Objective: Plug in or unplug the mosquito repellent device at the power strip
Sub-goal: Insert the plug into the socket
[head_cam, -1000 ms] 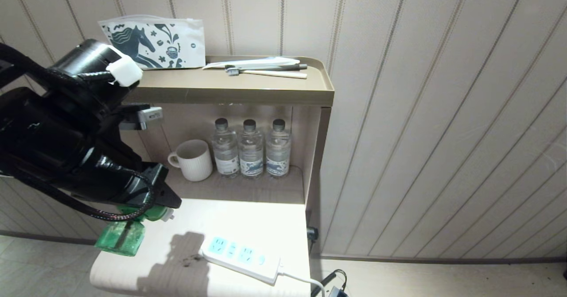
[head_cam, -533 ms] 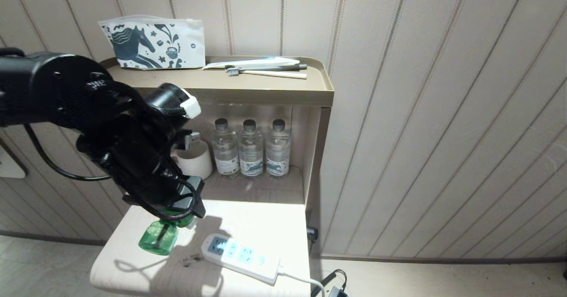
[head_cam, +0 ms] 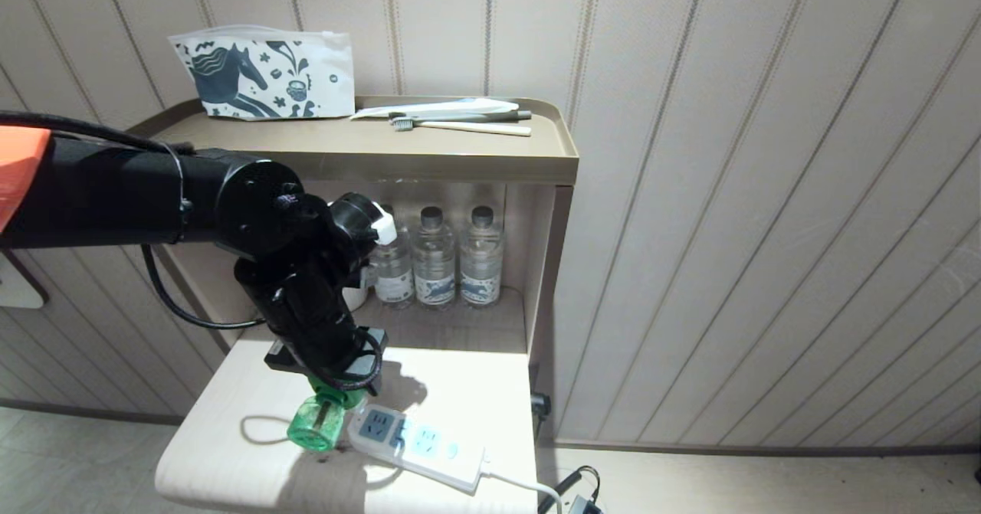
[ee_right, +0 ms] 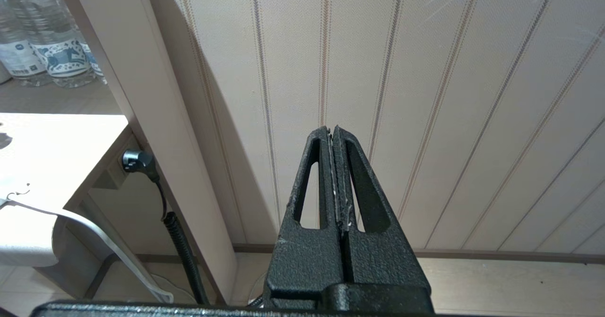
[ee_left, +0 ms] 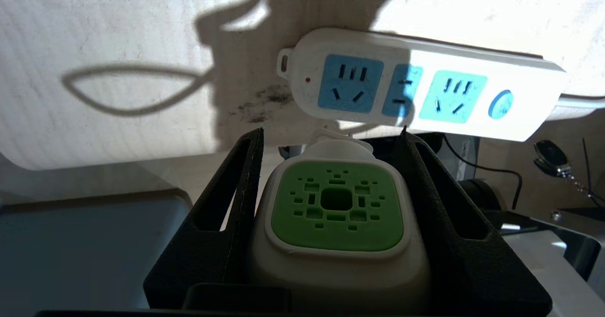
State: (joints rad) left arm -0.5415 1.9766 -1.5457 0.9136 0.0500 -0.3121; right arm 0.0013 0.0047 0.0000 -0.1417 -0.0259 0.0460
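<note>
i log, lower centre of the head view, a pale wooden bedside table top under a tan shelf unit. on the table, lower centre, the long white power strip with light-blue socket panels, lying flat, cord running to the lower right. my black left gripper, left of centre, is clamped on the mosquito repellent device, a translucent green bottle with a white rounded head and green face; the device is tilted just beside the strip's left end, and i cannot tell whether they touch. my black right gripper hangs before the striped wall panel, fingers pressed together, empty.
</note>
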